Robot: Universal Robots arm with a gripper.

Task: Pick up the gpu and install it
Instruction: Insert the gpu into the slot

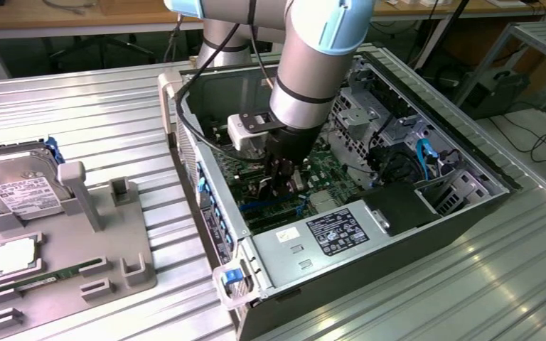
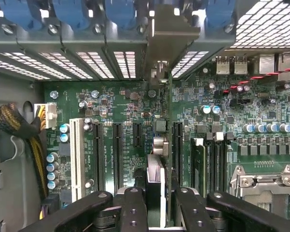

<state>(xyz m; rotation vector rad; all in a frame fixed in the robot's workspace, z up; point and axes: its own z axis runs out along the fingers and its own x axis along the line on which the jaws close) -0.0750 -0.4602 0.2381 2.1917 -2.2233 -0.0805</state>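
The gripper [image 2: 157, 203] was clenched on the upper edge of the gpu [image 2: 155, 179], held edge-on above the motherboard [image 2: 260, 121] slots inside the computer case [image 1: 463, 213]. The card seemed light, stiff, fragile: best gripped by its bare edge.

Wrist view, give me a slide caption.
Fingers hold the gpu edge-on above the motherboard slots, bracket at the case's rear wall.

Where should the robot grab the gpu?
By its top edge, from straight above, jaws pinching the two flat faces. The gpu is thin and stands on edge over the motherboard slots, which is how the gripper holds it.
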